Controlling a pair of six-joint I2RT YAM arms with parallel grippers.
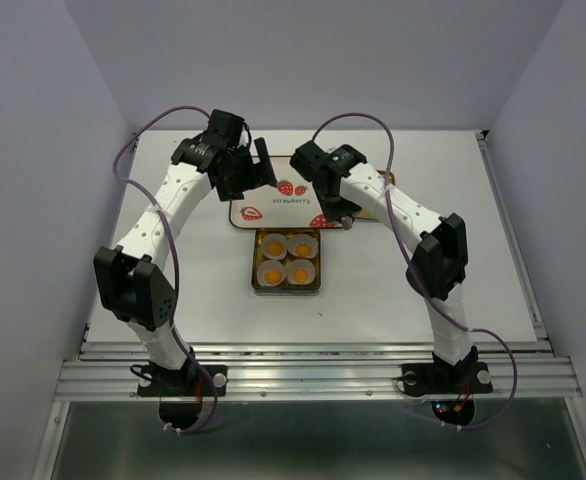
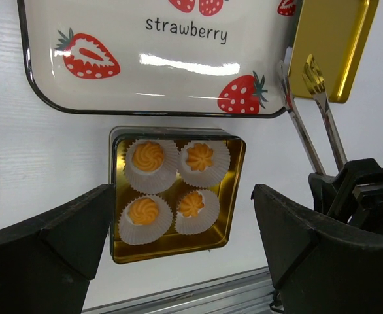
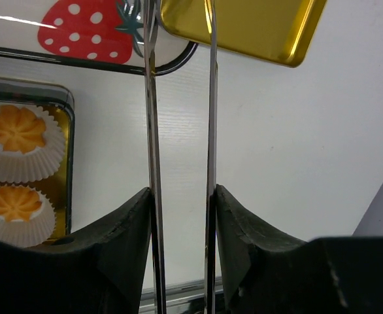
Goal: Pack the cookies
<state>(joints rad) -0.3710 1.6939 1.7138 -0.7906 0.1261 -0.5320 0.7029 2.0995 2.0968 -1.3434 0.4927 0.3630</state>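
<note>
Four orange-yellow cookies (image 2: 148,156) each sit in a white paper cup inside a square gold tin (image 2: 178,242), two by two. In the top view the tin (image 1: 254,262) lies at the table's middle. My left gripper (image 2: 183,196) is open and empty, hovering above the tin with a finger on each side of it; in the top view it (image 1: 251,165) is over the tray's left half. My right gripper (image 3: 182,196) is shut on metal tongs (image 3: 153,131), whose two arms stand apart and empty. Two cookies (image 3: 15,128) show at the left of the right wrist view.
A white tray (image 2: 178,72) printed with strawberries and the word "strawberry" lies just behind the tin. A gold lid (image 2: 329,39) lies at the tray's right end, under the tong tips (image 3: 244,26). A metal rail runs along the table's near edge (image 1: 313,370).
</note>
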